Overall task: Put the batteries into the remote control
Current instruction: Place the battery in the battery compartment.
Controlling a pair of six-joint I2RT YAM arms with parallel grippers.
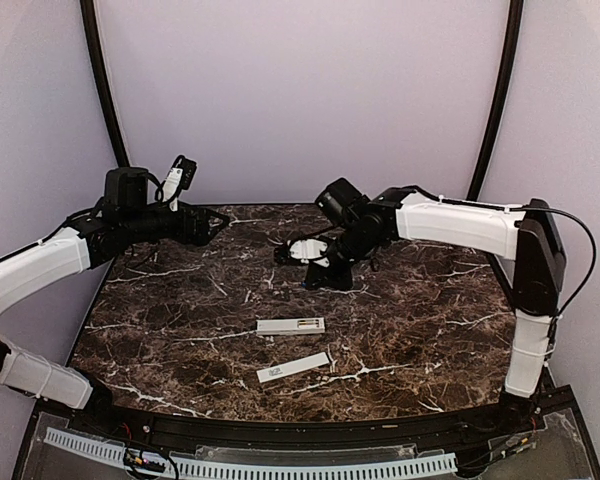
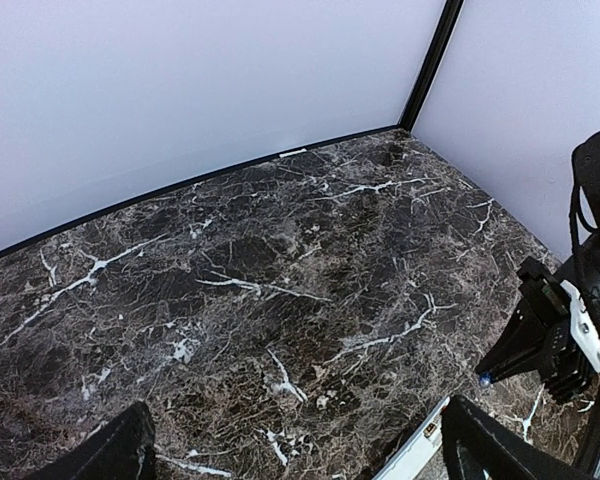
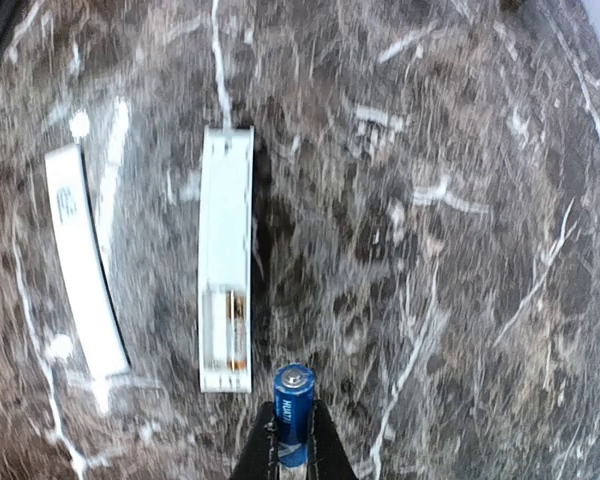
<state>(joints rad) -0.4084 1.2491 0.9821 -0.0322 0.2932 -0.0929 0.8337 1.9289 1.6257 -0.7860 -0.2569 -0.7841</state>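
The white remote control [image 3: 225,230] lies flat on the marble table [image 3: 460,200], its open slot [image 3: 225,330] with metal contacts at the near end. It also shows mid-table in the top view [image 1: 291,325]. My right gripper [image 3: 292,432] is shut on a blue battery [image 3: 292,405], held upright above the table just right of the slot end. In the top view the right gripper [image 1: 283,254] hovers behind the remote. My left gripper [image 2: 300,462] is open and empty, high at the back left [image 1: 216,222]. I see one other battery, in the remote's slot.
A thin flat white strip with a dark label [image 3: 80,270] lies left of the remote, in front of it in the top view [image 1: 293,367]. The left wrist view shows the remote's end [image 2: 418,452] and the right gripper [image 2: 555,335] at its right edge.
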